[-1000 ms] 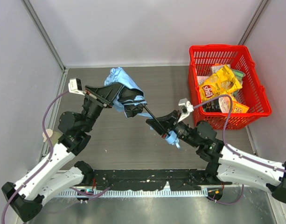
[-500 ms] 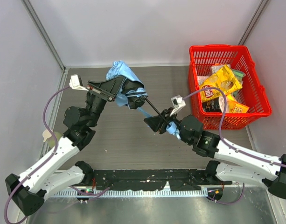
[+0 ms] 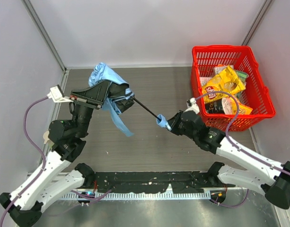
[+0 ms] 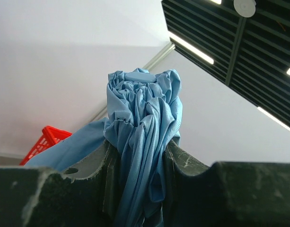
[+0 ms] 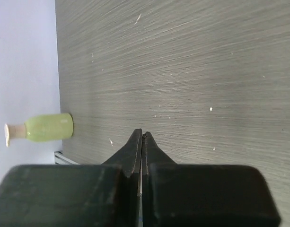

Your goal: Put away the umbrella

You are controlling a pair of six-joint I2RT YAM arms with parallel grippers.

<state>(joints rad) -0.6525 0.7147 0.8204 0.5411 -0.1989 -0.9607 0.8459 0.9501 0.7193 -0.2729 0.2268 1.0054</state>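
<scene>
The umbrella's sky-blue fabric point(image 3: 103, 75) is bunched up and raised over the table's back left, with my left gripper point(image 3: 112, 92) shut on it. In the left wrist view the fabric point(image 4: 142, 109) fills the gap between the jaws of the left gripper point(image 4: 140, 147). A thin black shaft point(image 3: 145, 108) slants down-right to the small blue handle point(image 3: 162, 121). My right gripper point(image 3: 169, 125) sits right at that handle. In the right wrist view the right gripper point(image 5: 142, 137) has its jaws pressed together, and no part of the umbrella shows there.
A red basket point(image 3: 220, 48) holding snack bags point(image 3: 223, 85) stands at the back right; its corner point(image 4: 46, 141) shows in the left wrist view. A small green bottle point(image 5: 46, 127) stands by the left wall, also visible from above point(image 3: 48, 137).
My left arm swung left and up with the fabric bundle, and more shaft is exposed. The right gripper shifted down and right, and the handle now lies at its tips instead of under it.
</scene>
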